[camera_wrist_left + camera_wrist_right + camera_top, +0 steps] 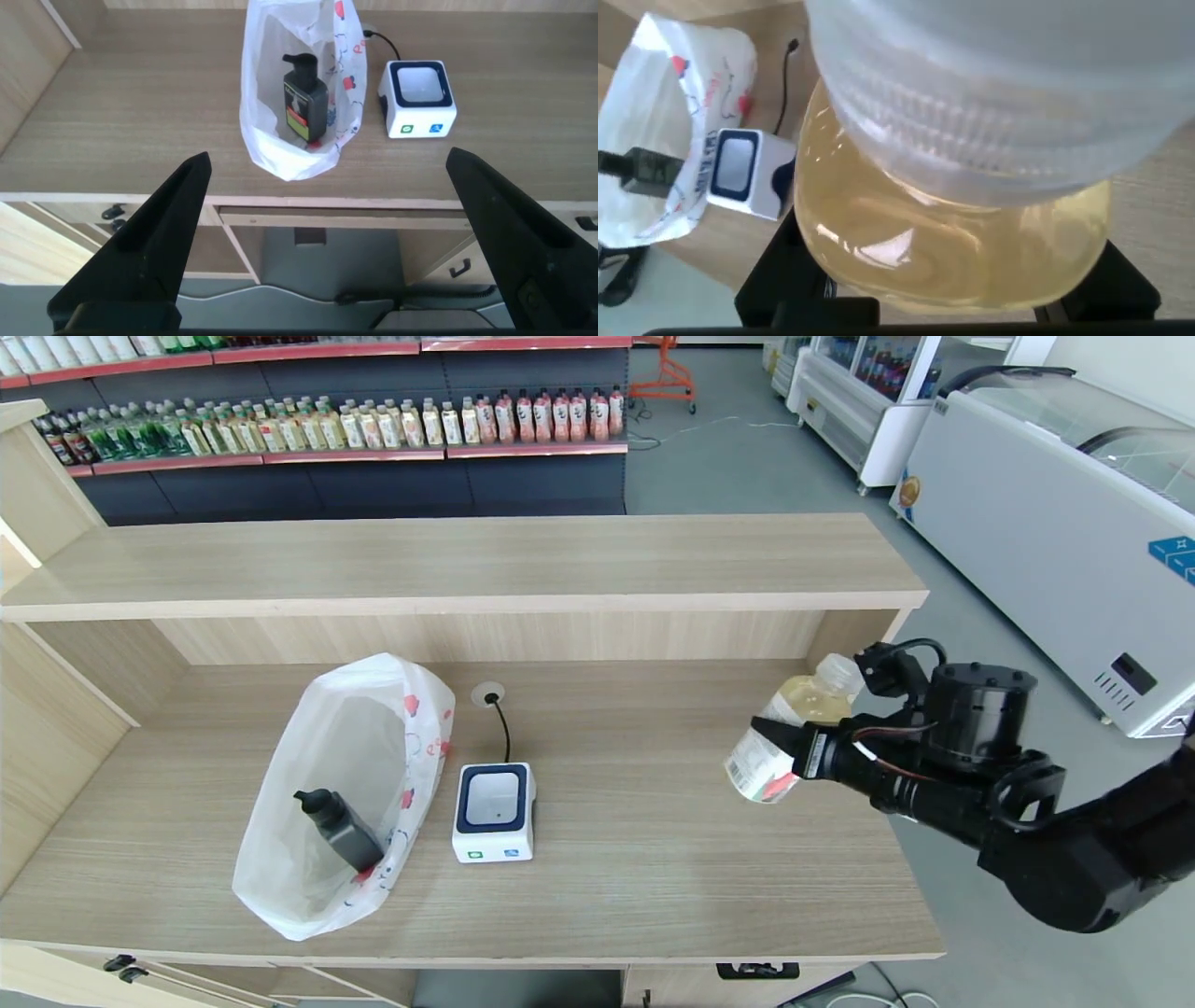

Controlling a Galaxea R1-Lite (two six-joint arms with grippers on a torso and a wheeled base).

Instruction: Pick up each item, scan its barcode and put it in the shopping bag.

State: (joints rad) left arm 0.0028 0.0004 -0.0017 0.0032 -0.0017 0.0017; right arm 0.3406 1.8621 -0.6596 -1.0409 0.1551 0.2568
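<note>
My right gripper [789, 747] is shut on a clear bottle of yellowish drink [794, 728], held tilted in the air over the counter's right end; up close the bottle [962, 215] has a white cap. The white barcode scanner [495, 810] sits mid-counter, left of the bottle. A white shopping bag [327, 803] lies open to the scanner's left with a dark pump bottle [341, 829] inside. My left gripper [327, 233] stands open above the counter's front edge, facing the bag [290, 84], pump bottle [306, 93] and scanner [420, 96].
The scanner's black cable [502, 723] runs to a grommet [487, 693] at the back. A raised wooden ledge [467, 569] walls the rear, a side panel [37, 728] the left. Bare countertop [672, 840] lies between scanner and bottle. Freezers [1055, 523] stand at the right.
</note>
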